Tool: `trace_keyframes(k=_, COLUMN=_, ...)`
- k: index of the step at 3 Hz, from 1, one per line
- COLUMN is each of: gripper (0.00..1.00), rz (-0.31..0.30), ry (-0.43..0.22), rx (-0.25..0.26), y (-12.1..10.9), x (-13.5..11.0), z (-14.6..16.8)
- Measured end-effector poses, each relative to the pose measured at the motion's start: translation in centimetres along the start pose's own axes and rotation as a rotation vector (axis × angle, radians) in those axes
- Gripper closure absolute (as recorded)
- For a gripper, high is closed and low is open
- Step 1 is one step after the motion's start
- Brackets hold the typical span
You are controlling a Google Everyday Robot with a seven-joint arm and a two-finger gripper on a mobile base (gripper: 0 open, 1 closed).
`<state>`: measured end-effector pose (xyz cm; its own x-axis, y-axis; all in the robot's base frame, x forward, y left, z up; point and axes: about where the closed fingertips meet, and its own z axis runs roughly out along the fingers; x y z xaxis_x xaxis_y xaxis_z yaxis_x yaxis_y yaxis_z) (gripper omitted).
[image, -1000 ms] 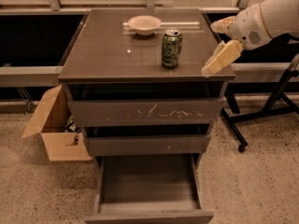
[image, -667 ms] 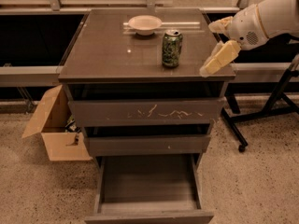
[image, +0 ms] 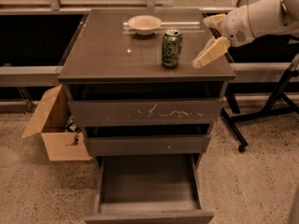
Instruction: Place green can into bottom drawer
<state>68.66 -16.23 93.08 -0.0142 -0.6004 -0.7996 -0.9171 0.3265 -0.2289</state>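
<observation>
- The small green-and-white mottled aluminium drink can [image: 171, 48] stands upright on the glossy top of the dark grey-brown three-drawer cabinet [image: 107, 55]. It is right of the middle and nearer the front edge than the back.
- The robot's cream-coloured two-finger gripper [image: 203, 42] hangs over the right side of the cabinet top, just right of the can and not touching it. Its fingers are spread apart and hold nothing.
- The deep bottom drawer [image: 149, 215] is pulled well out towards the near side, so its plain grey floor and box-like walls show.
- The scratched top drawer [image: 145, 112] and the shallow middle drawer [image: 147, 144] each sit slightly forward. I cannot see inside either.
- A shallow white bowl [image: 145, 24] rests at the far side of the top, behind and left of the can.
- An open brown cardboard box [image: 56, 136] sits on the speckled floor left of the cabinet, with something dark inside that I cannot make out.
</observation>
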Motion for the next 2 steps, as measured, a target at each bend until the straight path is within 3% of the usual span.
trace_keyframes(k=2, gripper=0.0, rz=0.012, ry=-0.062, rx=-0.017, y=-2.9, x=1.0, z=3.8)
